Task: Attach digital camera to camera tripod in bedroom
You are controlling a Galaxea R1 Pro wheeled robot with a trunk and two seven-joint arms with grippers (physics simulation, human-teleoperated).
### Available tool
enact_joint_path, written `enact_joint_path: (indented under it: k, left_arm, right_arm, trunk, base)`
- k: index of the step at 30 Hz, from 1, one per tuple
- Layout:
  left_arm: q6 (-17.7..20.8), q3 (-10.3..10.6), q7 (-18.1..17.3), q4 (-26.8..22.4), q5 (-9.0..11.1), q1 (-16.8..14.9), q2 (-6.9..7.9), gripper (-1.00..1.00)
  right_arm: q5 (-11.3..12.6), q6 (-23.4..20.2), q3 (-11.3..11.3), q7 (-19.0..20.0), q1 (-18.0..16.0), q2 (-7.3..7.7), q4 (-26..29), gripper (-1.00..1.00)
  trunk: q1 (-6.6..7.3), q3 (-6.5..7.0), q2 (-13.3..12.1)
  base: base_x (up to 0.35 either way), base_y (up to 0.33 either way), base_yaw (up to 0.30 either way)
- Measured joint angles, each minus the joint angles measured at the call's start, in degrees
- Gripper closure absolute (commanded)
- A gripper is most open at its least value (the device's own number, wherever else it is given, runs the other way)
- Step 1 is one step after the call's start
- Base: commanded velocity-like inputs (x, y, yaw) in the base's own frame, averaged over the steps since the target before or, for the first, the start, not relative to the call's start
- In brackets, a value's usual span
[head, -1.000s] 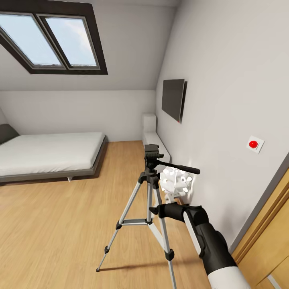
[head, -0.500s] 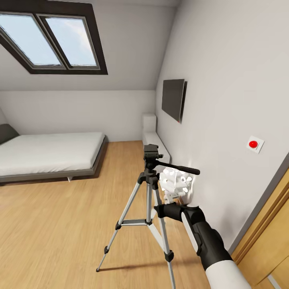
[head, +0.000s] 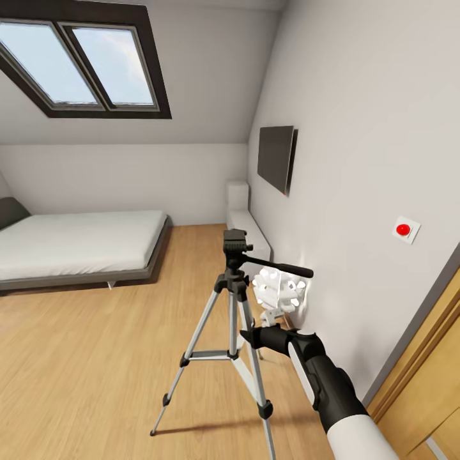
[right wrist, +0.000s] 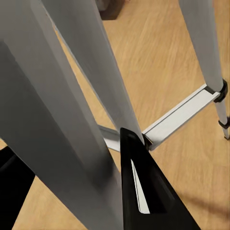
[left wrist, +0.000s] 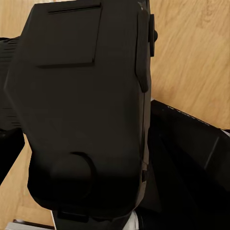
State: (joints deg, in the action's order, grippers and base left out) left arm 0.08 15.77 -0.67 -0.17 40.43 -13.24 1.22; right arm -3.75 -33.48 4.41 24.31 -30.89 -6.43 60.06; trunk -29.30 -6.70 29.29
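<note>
The camera tripod [head: 234, 300] stands on the light wood floor of the bedroom, close to the right wall, with its black head [head: 235, 245] bare and its thin pan handle [head: 281, 266] pointing right. My right gripper [head: 246, 333] is shut on one silver leg about halfway down. In the right wrist view that leg [right wrist: 62, 120] runs between the black fingers [right wrist: 143, 191] of the right gripper [right wrist: 81, 191]. The digital camera [left wrist: 81, 96], a chunky black body, sits between the jaws of my left gripper [left wrist: 96, 158]; its red button is hidden.
A low bed [head: 76, 246] lies at the far left under the double skylight [head: 83, 64]. A flat black screen [head: 276, 158] hangs on the right wall, with a white unit [head: 239, 214] below it. A red wall button [head: 402, 229] and a wooden door [head: 428, 383] are at the right.
The tripod and my right gripper on it have shifted a little to the left together. The room has not moved in the picture.
</note>
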Motion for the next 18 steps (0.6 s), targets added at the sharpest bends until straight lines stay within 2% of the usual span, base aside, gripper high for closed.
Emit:
enact_joint_path:
  k: [7,18]
  left_arm:
    - [0.0,0.0,0.0,0.0,-0.1,0.0,0.05,1.0]
    - [0.1,0.1,0.0,0.0,0.1,0.0,0.5,1.0]
  right_arm:
    - [0.0,0.2,0.1,-0.1,0.0,0.82,0.1,1.0]
    - [-0.1,0.2,0.2,0.0,0.0,0.99,0.0,1.0]
  trunk:
    - [0.0,0.0,0.0]
    - [0.0,0.0,0.0]
  base:
    - [0.0,0.0,0.0]
    - [0.0,0.0,0.0]
